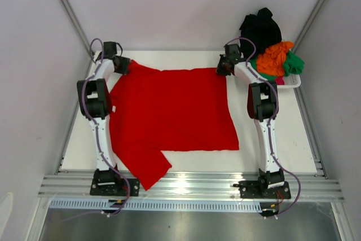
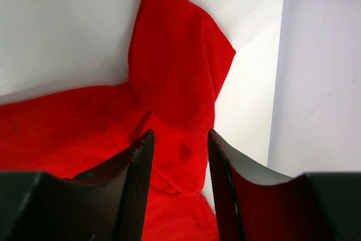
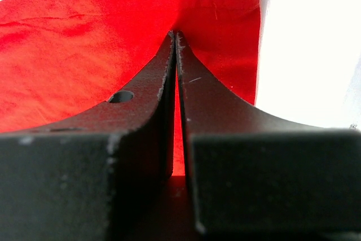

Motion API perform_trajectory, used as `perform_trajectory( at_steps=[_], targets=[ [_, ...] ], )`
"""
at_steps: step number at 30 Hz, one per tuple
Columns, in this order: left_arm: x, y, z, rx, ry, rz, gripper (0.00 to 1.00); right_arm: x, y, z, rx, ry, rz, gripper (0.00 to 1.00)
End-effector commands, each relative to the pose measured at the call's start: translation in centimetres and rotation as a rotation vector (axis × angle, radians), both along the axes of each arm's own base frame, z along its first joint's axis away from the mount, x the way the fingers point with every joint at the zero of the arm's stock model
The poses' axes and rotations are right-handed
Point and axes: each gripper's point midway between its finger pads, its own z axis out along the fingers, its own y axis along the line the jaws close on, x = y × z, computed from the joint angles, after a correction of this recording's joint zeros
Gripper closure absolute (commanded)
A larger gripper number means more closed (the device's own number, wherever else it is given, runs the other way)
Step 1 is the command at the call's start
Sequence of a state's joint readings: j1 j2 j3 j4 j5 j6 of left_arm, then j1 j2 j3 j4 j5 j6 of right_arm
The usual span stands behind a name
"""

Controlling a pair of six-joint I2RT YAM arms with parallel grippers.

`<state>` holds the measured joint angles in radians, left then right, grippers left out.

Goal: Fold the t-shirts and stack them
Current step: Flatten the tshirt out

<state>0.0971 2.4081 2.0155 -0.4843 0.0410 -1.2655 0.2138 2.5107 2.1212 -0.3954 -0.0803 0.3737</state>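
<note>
A large red t-shirt (image 1: pixel 175 111) lies spread flat on the white table, one sleeve hanging over the near edge. My left gripper (image 1: pixel 121 65) is at its far left corner. Its jaws stand open (image 2: pixel 179 134) on either side of the bunched red sleeve (image 2: pixel 175 83), not pinching it. My right gripper (image 1: pixel 224 69) is at the far right corner of the shirt. Its fingers are shut together (image 3: pixel 175 33), their tips pressed into the red cloth (image 3: pixel 84 43). More t-shirts, black (image 1: pixel 259 29), orange (image 1: pixel 274 57), green (image 1: pixel 293 63) and a bit of pink (image 1: pixel 280 81), sit piled at the far right.
The pile rests in a white plastic basket (image 1: pixel 290 84) at the table's far right corner. White walls close in the table on the left, back and right. A metal rail (image 1: pixel 186 184) carrying both arm bases runs along the near edge.
</note>
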Motion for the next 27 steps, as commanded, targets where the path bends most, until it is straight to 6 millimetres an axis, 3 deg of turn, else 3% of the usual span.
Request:
perform_trajectory(
  at_steps=[1,11,19,22,27],
  targets=[
    [0.4,-0.5,0.6,0.006,0.004,-0.005,0.54,0.4,0.2,2.5,0.023,-0.038,0.003,0.98],
    [-2.1,-0.8,0.0,0.065,0.065,-0.115,0.55,0.4,-0.3,2.3,0.019,-0.032,-0.007,0.98],
    [-1.4,-2.8,0.0,-0.023,0.053,-0.096,0.56,0.4,-0.1,2.0,0.033,-0.026,-0.012,0.98],
    [-0.6,-3.0,0.9,-0.017,0.042,-0.087,0.56,0.6,-0.1,2.5,0.032,-0.038,-0.012,0.97],
    [-0.5,-3.0,0.4,0.005,0.06,-0.097,0.59,0.7,-0.2,2.6,0.031,-0.041,-0.019,0.97]
  ],
)
